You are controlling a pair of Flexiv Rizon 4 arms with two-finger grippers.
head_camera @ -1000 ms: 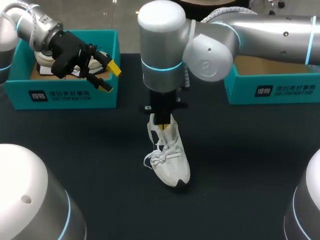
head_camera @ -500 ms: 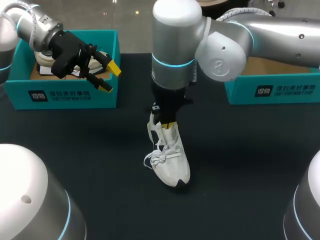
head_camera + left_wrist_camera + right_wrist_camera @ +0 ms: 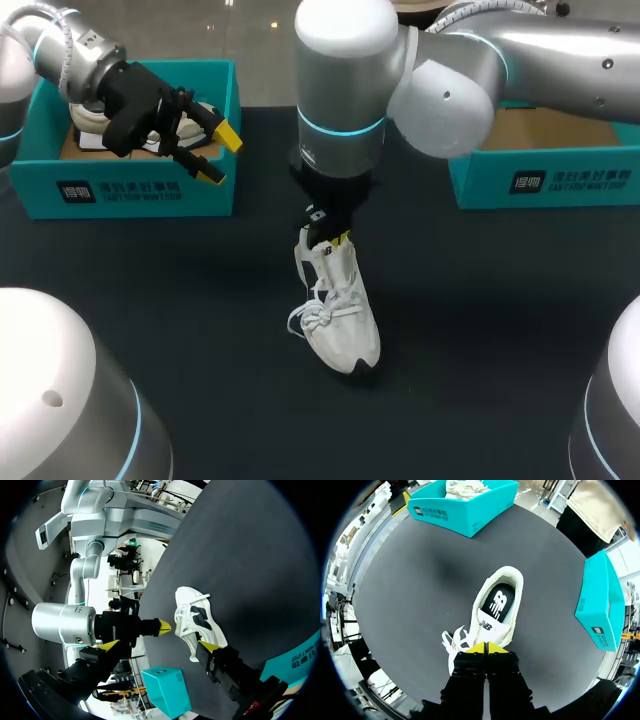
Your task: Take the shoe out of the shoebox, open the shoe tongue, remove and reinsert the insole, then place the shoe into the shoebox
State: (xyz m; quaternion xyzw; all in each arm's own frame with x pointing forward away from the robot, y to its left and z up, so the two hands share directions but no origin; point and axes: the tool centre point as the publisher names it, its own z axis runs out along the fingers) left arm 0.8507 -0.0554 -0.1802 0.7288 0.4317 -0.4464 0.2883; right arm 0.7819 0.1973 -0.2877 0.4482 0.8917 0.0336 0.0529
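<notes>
With my right claw (image 3: 485, 649) pressed together at the tongue (image 3: 487, 626) of the shoe (image 3: 340, 310), I am opening it; next, pinching the insole (image 3: 499, 602).

White shoe (image 3: 338, 310) upright on its sole, laces (image 3: 312, 318) loose, black insole (image 3: 498, 602) inside, open teal shoebox (image 3: 140, 185) well apart

Two teal shoeboxes (image 3: 130, 190) (image 3: 545, 182), two pale shoes (image 3: 340, 310) (image 3: 465, 487) and two yellow-tipped hands (image 3: 220, 155) (image 3: 330, 240) are in view.

A robotics lab: silver robot arms (image 3: 540, 50) flank a black table (image 3: 500, 330) bearing teal shoeboxes (image 3: 130, 190)
</notes>
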